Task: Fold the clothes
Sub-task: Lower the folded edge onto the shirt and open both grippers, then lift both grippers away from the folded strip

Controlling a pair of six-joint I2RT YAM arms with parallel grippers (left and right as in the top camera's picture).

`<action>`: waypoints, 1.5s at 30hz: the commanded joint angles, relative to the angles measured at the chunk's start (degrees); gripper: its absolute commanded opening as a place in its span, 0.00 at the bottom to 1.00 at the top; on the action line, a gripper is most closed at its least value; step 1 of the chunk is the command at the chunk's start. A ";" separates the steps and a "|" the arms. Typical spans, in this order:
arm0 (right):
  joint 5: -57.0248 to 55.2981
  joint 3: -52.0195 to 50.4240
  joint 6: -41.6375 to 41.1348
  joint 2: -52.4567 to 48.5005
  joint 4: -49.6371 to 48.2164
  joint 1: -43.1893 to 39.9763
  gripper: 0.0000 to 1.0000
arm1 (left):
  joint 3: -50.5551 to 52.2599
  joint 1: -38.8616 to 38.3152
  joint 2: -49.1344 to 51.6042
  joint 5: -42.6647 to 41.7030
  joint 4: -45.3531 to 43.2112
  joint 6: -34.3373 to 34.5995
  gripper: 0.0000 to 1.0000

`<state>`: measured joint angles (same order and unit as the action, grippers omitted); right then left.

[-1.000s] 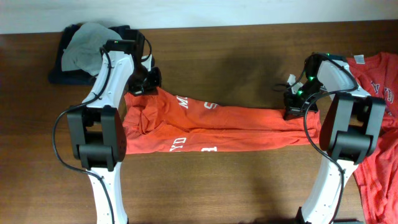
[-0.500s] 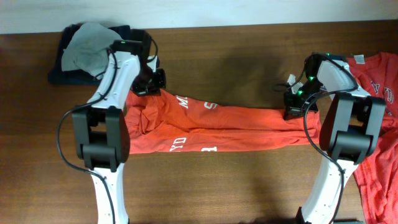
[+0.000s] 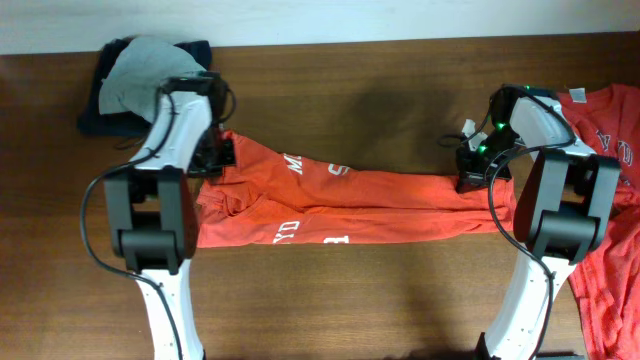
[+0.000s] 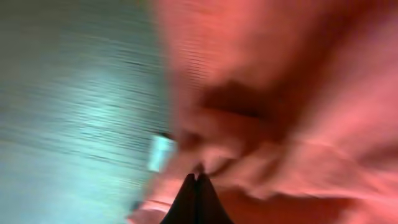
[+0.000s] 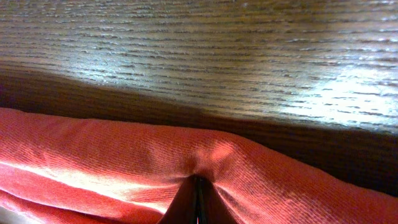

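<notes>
Where the orange-red T-shirt (image 3: 350, 205) lies stretched in a long band across the worktop (image 3: 350, 300), each pincer is pressed together on one end of it. The left pincer (image 3: 222, 152) pinches bunched cloth at its tips, and the right pincer (image 3: 470, 178) pinches a raised fold. White print shows between them. Outward of the right pincer lies a second orange-red T-shirt (image 3: 610, 250). Behind the left pincer sits a grey and dark cloth pile (image 3: 135, 80).

An orange-red T-shirt (image 3: 400, 205) across the wooden table (image 3: 330, 300)
</notes>
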<state>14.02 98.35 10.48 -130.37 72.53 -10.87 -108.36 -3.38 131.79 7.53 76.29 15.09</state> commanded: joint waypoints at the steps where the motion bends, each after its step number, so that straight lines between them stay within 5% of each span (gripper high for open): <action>1: -1.18 -1.07 0.02 0.68 -0.57 0.74 0.04 | 0.11 2.10 -0.57 2.36 0.04 1.38 0.00; 14: 1.16 -0.81 0.00 0.79 -0.22 0.74 0.04 | -10.43 2.32 -6.14 0.11 3.02 1.33 0.00; 21: 3.17 7.34 0.02 4.22 5.03 0.48 0.04 | -14.73 2.32 -11.65 -0.20 1.84 1.31 0.01; 28: 2.16 13.27 0.00 12.83 9.81 -4.24 0.10 | -14.69 2.32 -11.47 2.54 1.09 1.31 0.25; 29: 0.70 13.27 -0.02 14.25 10.64 -6.47 0.12 | -14.69 2.34 -11.47 3.32 0.42 1.31 0.39; 32: -0.33 13.25 0.00 14.84 12.50 -10.27 0.17 | -14.69 2.43 -11.47 3.45 -1.09 1.31 0.57; 35: -0.31 12.37 0.00 14.82 13.51 -13.90 0.41 | -14.69 2.43 -11.47 3.43 -2.67 1.33 0.96; 39: -0.52 11.30 0.02 14.75 13.62 -17.53 0.60 | -14.69 2.43 -11.47 3.43 -3.39 1.33 0.99; 45: -0.28 7.89 0.00 14.73 13.42 -18.78 0.64 | -14.69 2.43 -11.47 3.43 -3.39 1.33 0.99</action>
<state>13.80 108.44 10.46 -115.72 85.86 -29.93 -122.89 -0.95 119.92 10.15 73.03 16.47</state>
